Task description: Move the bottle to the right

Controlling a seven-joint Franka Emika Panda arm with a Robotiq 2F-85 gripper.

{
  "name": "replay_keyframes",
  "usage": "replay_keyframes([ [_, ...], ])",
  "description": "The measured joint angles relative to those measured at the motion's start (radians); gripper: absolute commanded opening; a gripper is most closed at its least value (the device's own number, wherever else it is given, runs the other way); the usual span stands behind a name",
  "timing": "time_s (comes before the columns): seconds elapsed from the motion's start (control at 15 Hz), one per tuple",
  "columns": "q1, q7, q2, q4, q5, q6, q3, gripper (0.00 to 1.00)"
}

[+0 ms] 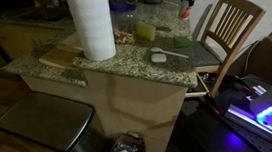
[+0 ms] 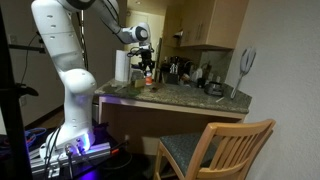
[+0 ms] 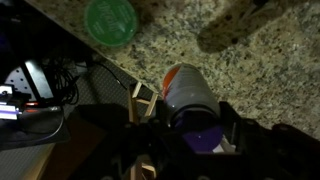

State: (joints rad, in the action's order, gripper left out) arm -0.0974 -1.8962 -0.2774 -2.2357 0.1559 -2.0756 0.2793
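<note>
The black two-finger gripper looks clenched on the small pale plastic bottle with a reddish band, low in the wrist view's centre by the edge of the speckled granite counter, where a slipping hold could drop it overboard.

Dim warm room light; wrist view dark, claw shadowed, bottle blurred close up.

Saw the bottle in the lower middle of the wrist view: small, pale whitish-pink, with a reddish band near one end. Showed up over the speckled counter. Looked tiny near the top right in an exterior view.
</note>
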Motion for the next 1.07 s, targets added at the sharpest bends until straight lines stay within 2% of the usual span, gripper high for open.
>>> replay_keyframes([
  [0.13,0.0,-0.085,0.101,0.103,0.02,0.003,-0.021,0.29],
  [0.2,0.007,-0.112,0.152,0.16,0.019,0.007,-0.03,0.54],
  [0.33,0.034,-0.124,0.232,0.252,-0.004,0.011,-0.049,0.54],
  [0.4,0.044,-0.127,0.255,0.278,-0.008,0.014,-0.052,0.29],
  [0.8,0.102,-0.158,0.306,0.287,0.0,0.023,-0.11,0.29],
  [1.07,0.126,-0.236,0.453,0.426,-0.018,0.049,-0.155,0.29],
])
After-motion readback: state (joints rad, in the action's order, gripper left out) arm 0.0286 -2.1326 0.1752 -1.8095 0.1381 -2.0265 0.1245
